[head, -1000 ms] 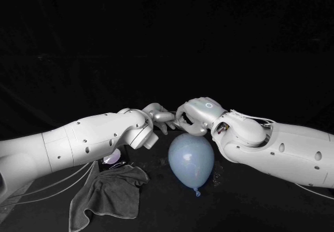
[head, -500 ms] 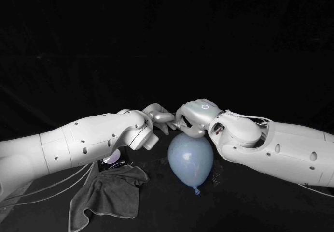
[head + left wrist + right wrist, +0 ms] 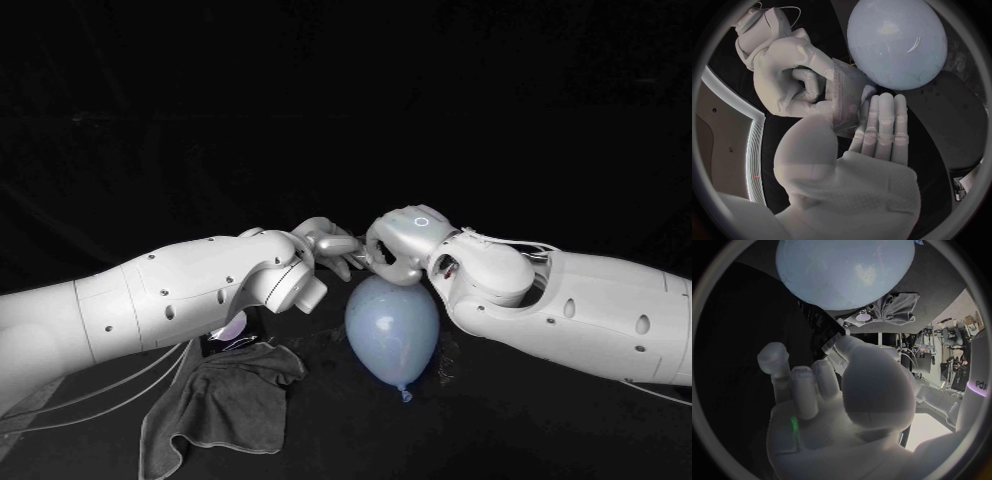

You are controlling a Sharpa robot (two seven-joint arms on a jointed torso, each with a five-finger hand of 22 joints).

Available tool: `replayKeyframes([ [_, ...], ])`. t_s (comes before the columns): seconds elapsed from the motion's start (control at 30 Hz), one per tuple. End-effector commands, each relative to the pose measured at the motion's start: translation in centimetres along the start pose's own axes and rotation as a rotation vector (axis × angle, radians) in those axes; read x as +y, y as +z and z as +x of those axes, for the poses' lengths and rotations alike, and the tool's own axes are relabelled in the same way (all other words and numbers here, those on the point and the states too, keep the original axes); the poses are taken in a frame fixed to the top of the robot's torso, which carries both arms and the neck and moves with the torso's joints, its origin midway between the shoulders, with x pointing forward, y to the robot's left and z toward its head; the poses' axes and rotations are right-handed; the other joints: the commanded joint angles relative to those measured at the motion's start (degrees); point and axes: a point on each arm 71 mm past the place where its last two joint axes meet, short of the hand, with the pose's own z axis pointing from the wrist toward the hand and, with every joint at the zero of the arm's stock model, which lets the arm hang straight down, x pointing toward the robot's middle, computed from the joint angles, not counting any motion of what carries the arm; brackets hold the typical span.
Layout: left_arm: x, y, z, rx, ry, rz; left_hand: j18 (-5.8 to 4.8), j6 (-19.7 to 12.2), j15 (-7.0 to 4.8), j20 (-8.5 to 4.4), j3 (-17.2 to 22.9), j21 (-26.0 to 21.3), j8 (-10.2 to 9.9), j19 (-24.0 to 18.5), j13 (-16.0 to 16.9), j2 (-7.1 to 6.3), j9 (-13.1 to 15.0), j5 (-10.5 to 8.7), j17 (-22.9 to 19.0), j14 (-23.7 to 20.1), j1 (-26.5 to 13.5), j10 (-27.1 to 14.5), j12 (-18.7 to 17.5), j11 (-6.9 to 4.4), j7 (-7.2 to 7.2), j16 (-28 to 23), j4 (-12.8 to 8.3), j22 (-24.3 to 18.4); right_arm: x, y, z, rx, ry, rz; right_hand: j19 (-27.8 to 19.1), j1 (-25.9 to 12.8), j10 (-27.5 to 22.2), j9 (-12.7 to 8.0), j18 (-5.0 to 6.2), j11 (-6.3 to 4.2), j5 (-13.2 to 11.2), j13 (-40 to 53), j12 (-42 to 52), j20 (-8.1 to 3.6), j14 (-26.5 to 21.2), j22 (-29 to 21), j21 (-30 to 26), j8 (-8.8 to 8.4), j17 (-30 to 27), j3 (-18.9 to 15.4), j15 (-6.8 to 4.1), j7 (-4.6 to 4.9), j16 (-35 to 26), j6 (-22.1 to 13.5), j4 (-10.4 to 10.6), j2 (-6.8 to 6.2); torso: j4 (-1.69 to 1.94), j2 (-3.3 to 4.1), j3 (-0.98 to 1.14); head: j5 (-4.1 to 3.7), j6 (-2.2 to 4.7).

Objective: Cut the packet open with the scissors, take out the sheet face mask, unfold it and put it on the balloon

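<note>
Left hand: we see the left hand with its fingers laid straight and close together along one face of the packet and the thumb on the other face, so it holds the packet.
Right hand: the right hand meets it from the opposite side, its fingers curled in round the packet's far edge; we read this as a grip on the same packet.
Packet: greyish and flat, held on edge between the two hands, just beside the balloon's rounded end; we cannot tell whether it touches the balloon.
Balloon: the pale blue balloon lies on the black table between the two forearms, its knot towards the robot.
Cloth: a dark grey cloth lies crumpled on the table under the left forearm, apart from the balloon.
Small pale object: at the cloth's far edge we see a small pale object, too hidden to name.
</note>
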Motion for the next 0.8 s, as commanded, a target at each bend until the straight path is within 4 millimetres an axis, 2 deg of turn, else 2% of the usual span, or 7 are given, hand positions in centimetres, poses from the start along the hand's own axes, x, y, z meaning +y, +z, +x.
replayKeyframes([
  [0.03,-0.43,-0.11,-0.04,0.011,-0.028,0.023,1.1,0.15,0.12,0.25,0.03,-0.31,0.42,-0.01,-0.21,0.02,0.26,0.17,-0.21,-0.37,0.7,-0.72,-0.61,-0.01,0.47,-0.32,0.09,-0.13,-1.36,-0.19,0.36,0.013,-0.038,0.11,0.3,-0.82,0.09,-0.15,0.48,-0.25,-0.27,3.84,0.22,-0.06,2.94,6.39,0.27,-0.06,10.24,-0.85,-0.21,-0.18,0.23,0.39,1.2,-0.12,-0.03,0.0,0.01,-0.07,0.05],
  [0.2,-0.48,-0.17,0.13,0.025,-0.04,0.025,1.13,0.06,0.39,0.44,0.05,-0.57,0.46,-0.1,-0.64,-0.01,0.75,0.18,-0.71,-0.64,1.07,-1.44,-1.76,0.29,0.68,-0.65,0.18,-0.38,-1.51,-0.12,0.46,0.026,-0.047,0.135,0.11,-0.98,-0.07,-0.35,0.55,-0.27,-0.29,3.6,-0.06,-0.15,2.75,6.27,-0.16,-0.32,9.93,-1.88,-0.26,-0.19,0.13,0.22,2.23,-0.07,-0.01,0.0,0.0,-0.2,0.04],
  [0.4,-0.66,-0.28,0.3,0.045,-0.092,0.048,0.99,-0.01,1.24,1.05,0.05,-1.6,0.43,-1.24,-1.82,-0.18,1.64,0.17,-1.95,-2.25,2.0,-3.46,-4.48,1.16,1.3,-1.93,0.1,-1.08,-1.66,0.03,0.55,0.032,-0.053,0.148,-0.45,-0.68,-0.39,-0.61,0.68,-0.15,-0.31,3.27,-0.46,-0.14,2.42,6.04,-1.07,-0.73,9.45,-3.14,-0.18,-0.05,-0.02,-0.26,3.1,-0.13,-0.02,0.04,-0.04,-0.54,0.16],
  [0.8,-0.94,-0.56,0.46,0.075,-0.16,0.091,1.02,0.15,1.29,1.27,0.22,-1.67,0.34,-1.62,-2.05,-0.35,1.91,0.19,-2.32,-2.74,2.61,-3.12,-4.87,1.15,1.23,-2.13,-0.45,-1.16,-1.61,0.06,0.22,-0.025,-0.009,0.125,0.04,0.36,-0.04,-0.73,0.52,-0.16,-0.27,3.74,0.04,-0.12,2.77,6.26,-0.32,-0.82,9.99,-3.5,-0.16,-0.06,0.13,-0.15,3.55,0.44,-0.03,0.01,-0.03,-0.75,0.28],
])
